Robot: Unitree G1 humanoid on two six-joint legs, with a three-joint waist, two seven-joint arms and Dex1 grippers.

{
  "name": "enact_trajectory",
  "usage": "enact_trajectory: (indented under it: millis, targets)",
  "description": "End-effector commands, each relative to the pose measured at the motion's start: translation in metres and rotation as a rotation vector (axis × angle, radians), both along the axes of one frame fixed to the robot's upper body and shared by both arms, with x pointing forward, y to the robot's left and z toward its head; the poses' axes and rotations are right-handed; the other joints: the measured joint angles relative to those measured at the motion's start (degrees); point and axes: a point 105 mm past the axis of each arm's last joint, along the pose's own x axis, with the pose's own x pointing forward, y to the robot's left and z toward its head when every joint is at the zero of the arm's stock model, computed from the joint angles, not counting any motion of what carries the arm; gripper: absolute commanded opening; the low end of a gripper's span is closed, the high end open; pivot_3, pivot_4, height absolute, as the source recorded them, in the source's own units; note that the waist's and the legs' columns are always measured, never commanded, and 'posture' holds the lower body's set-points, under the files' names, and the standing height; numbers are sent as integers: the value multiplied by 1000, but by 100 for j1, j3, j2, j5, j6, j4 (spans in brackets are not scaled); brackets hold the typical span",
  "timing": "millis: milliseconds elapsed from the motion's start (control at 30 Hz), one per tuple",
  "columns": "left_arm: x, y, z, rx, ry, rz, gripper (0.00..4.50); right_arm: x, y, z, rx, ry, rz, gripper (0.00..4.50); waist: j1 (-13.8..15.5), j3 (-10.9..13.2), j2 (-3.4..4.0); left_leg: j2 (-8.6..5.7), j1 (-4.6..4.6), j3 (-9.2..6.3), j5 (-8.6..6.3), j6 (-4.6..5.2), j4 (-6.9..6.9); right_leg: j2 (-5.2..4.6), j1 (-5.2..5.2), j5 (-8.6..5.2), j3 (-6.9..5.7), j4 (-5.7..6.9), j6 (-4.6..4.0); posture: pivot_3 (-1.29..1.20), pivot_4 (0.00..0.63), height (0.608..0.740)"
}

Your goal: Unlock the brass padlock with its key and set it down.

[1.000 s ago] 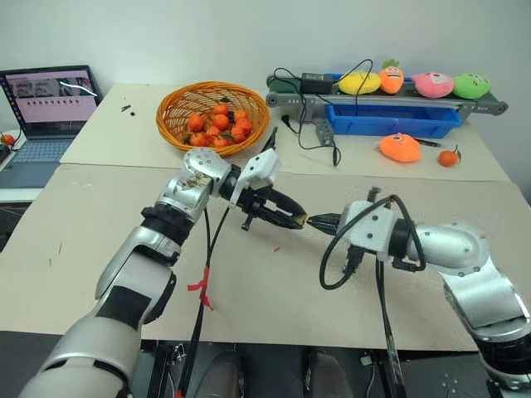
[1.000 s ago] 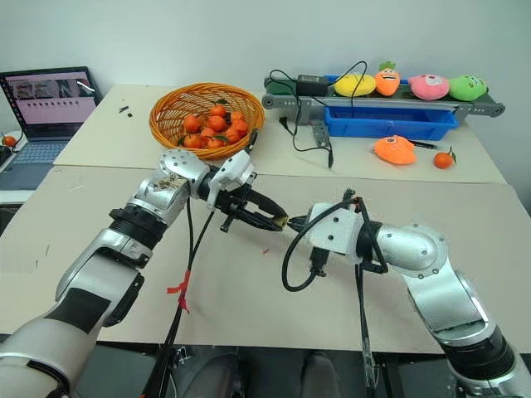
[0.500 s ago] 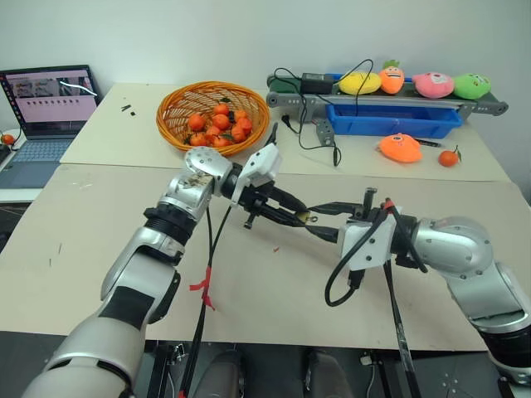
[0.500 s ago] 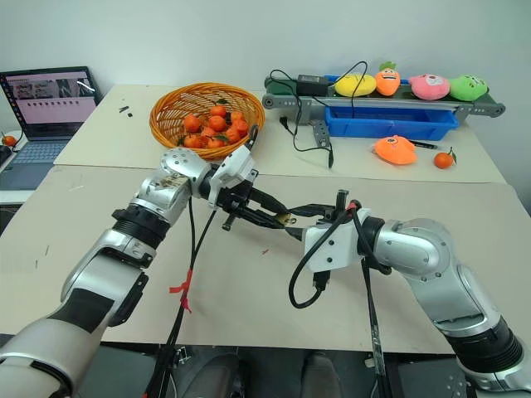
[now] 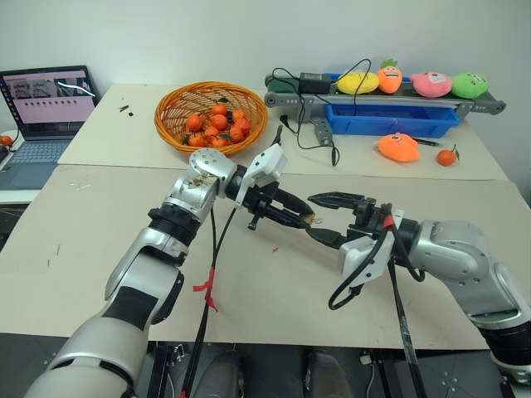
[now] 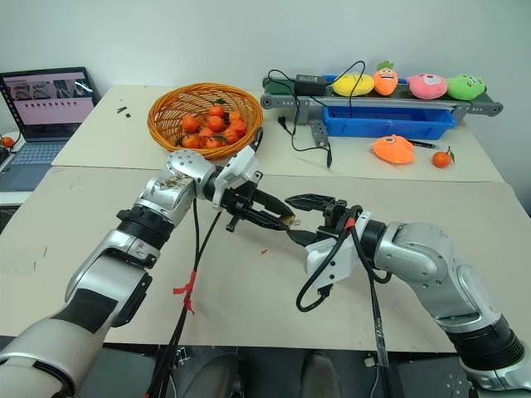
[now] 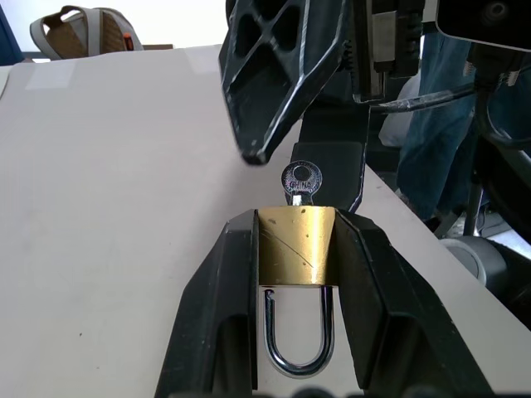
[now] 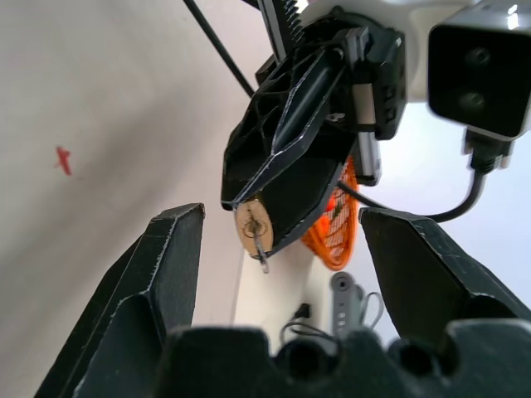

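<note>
My left gripper is shut on the brass padlock and holds it level above the table's middle. The gold body is clamped between the two black fingers, and the silver shackle points back toward the wrist. The key sticks out of the padlock's free end, its round silver head bare. My right gripper faces the left one and stands open. One of its fingers is above the key and one below, and neither touches it.
A wicker basket of small oranges sits behind the left arm. A laptop is at far left. At the back right are a conveyor with plush toys, a blue bin, an orange plush and black cables.
My right gripper was shut at the key's end a second ago. It has let go, rolled and spread its fingers wide around the key. The left gripper kept its place with the padlock.
</note>
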Motion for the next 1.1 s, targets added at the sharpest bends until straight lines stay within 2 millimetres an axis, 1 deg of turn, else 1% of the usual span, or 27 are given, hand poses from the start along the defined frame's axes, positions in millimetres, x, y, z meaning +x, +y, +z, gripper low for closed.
enact_trajectory:
  millis: [33, 167, 433, 900, 1100]
  targets:
    - [-2, 1, 19, -37, 18, -9, 827, -6, -3, 17, 44, -135, 22, 3589, -4, 0, 0, 0, 0, -1, 0, 0, 0, 0, 0, 0, 0, 0, 0, 0, 150, 740]
    - [3, 2, 23, -52, 59, 17, 827, -9, -3, 21, 63, -180, 43, 3589, -4, 0, 0, 0, 0, -1, 0, -1, 0, 0, 0, 0, 0, 0, 0, 0, 150, 740]
    - [2, -1, 25, -53, 64, 9, 827, -14, 3, 15, 63, -154, 71, 3589, -17, 0, 0, 0, 0, 1, 0, -1, 0, 0, 1, 0, 0, 0, 0, 0, 150, 740]
    - [-5, -2, 29, -50, 58, -18, 827, -8, 2, 7, 53, -130, 71, 3589, -25, 0, 0, 0, 0, -1, 0, 0, 0, 0, 1, 0, 0, 0, 0, 0, 150, 740]
    - [-12, -2, 31, -45, 56, -41, 827, -6, 2, 5, 54, -128, 76, 3589, -37, 0, 0, 1, 0, -6, 0, -1, 0, 0, 0, 0, 1, 0, 0, 0, 150, 740]
